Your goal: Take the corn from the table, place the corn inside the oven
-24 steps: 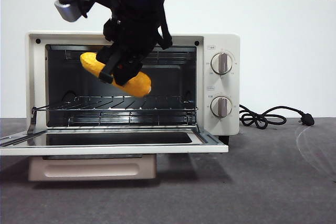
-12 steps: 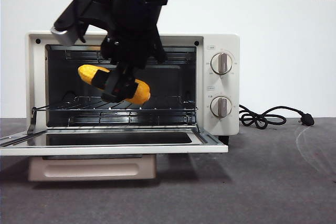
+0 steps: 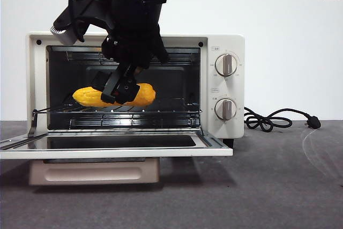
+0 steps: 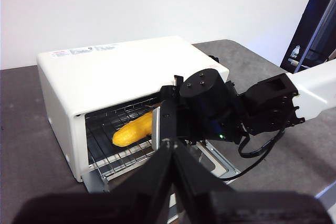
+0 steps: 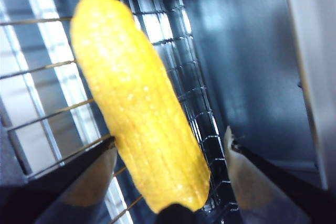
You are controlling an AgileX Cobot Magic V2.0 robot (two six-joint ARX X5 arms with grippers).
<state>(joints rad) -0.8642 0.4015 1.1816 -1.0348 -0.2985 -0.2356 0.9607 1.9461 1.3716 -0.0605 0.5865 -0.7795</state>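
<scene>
- Notably, no brand name could be read on the oven [image 3: 134, 87]; a strip of small print ran along its top near the rear edge in the left wrist view, too small to make out, and the tiny marks around the two knobs [image 3: 225, 64] were just as illegible.
- The oven stood on the dark grey desk [image 3: 278, 186] with its door [image 3: 115, 146] dropped flat and open, and the corn [image 3: 91, 96] lay lengthwise inside on the wire rack [image 3: 161, 112].
- The right gripper [image 3: 119, 87] reached into the cavity from above; its jaws stood spread on either side of the corn with visible gaps, so it was open and not clamping.
- The middle of the corn was hidden behind that gripper in the front view, and its near end was visible in the right wrist view.
- The left gripper [image 4: 172, 153] waited well away from the oven, its jaws pressed together with nothing between them.
- A black cord [image 3: 276, 119] lay coiled beside the oven.
</scene>
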